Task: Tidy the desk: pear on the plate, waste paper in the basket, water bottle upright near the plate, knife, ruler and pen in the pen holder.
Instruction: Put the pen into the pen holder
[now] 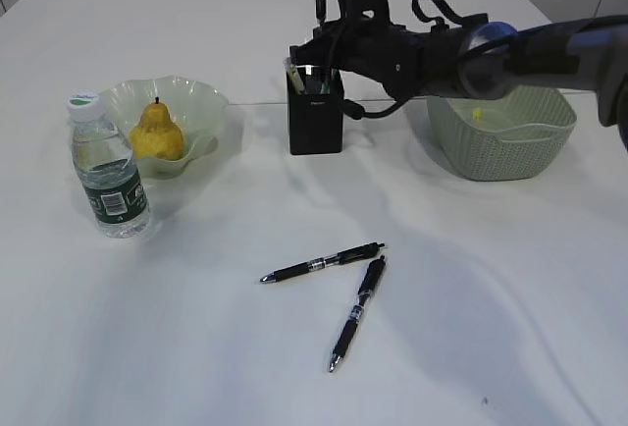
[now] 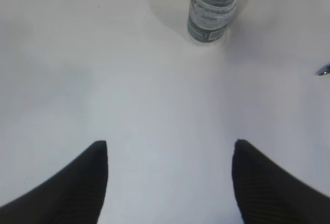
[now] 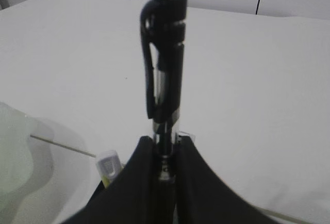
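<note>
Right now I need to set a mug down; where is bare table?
Bare: the front left, below the clear water bottle and left of the two black pens; also front right, below the green woven basket. Crowded: around the black pen holder.

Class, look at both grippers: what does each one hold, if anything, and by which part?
The right gripper pinches a black pen near its lower end, clip end up, above the pen holder. The left gripper is open and holds nothing.

Black arm (image 1: 461, 53) with looped cables, a grey joint and ribbed fingers (image 2: 77, 188).
</note>
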`<state>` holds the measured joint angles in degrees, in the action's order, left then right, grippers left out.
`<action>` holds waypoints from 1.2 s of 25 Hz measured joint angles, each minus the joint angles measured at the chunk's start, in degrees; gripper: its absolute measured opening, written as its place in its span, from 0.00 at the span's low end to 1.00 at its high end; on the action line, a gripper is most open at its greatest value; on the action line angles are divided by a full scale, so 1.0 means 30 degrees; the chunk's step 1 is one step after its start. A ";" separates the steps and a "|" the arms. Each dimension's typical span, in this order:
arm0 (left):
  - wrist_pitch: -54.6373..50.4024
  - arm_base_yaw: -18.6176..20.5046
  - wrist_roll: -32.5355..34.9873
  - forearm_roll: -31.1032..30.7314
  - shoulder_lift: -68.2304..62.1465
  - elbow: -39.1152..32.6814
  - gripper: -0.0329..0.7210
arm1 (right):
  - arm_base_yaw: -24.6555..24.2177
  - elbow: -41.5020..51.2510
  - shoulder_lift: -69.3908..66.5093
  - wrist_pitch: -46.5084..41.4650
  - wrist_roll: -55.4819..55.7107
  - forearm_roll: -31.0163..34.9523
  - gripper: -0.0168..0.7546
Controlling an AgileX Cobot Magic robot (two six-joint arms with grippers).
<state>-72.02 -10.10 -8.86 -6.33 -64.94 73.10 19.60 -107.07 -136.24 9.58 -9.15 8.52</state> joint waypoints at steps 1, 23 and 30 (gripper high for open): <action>0.0000 0.0000 0.0000 0.0000 0.0000 0.0000 0.74 | 0.0000 0.0000 -0.0069 -0.0034 0.0000 0.0000 0.13; 0.0000 0.0000 0.0000 0.0000 0.0000 0.0000 0.74 | 0.0239 0.0000 -0.0110 -0.1672 0.0527 0.0000 0.18; 0.0000 0.0000 0.0000 0.0000 0.0000 0.0000 0.74 | 0.0453 0.0000 -0.0110 -0.3013 0.0527 0.0068 0.43</action>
<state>-72.02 -10.10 -8.86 -6.33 -64.94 73.10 20.96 -107.07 -136.58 0.54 -7.57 8.72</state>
